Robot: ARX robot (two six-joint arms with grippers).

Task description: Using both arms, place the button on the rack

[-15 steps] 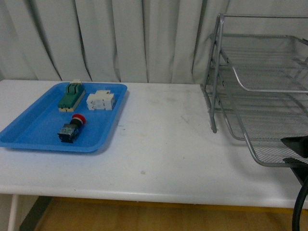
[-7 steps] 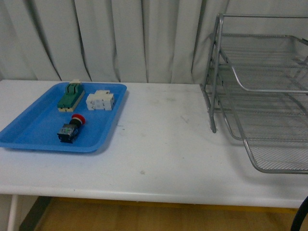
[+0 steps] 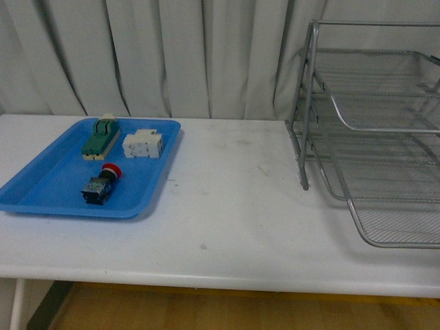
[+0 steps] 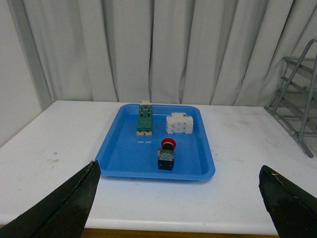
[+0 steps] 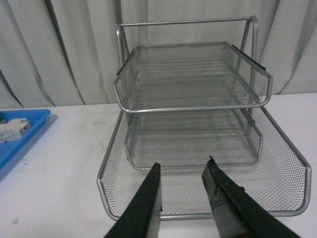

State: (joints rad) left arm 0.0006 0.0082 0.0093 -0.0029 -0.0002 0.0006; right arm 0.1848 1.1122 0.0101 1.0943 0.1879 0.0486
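Your left gripper [image 4: 178,168] is spread wide and holds nothing, its two dark fingers framing the blue tray [image 4: 124,158] from the near side. Your right gripper [image 5: 183,163] is empty too, its fingers parted only narrowly and pointed at the lowest tier of the rack [image 5: 193,106]. Neither arm shows in the front view.

The button [image 4: 167,154] lies on its side in the tray, with its red cap away from you and its dark body nearer. It is clear of the green block [image 4: 144,123] and the white part [image 4: 179,123] behind it. The rack stands well apart, across the table [image 3: 227,206] on your right.

Expect the button to be light, rigid and hard-shelled, so a firm squeeze should not hurt it. The round cap is probably slick and could roll out of the jaws. Take hold across the flat sides of the blocky body, below the black collar. Because it is light, it may skid on the smooth tray if one finger touches first, so centre it before you close.
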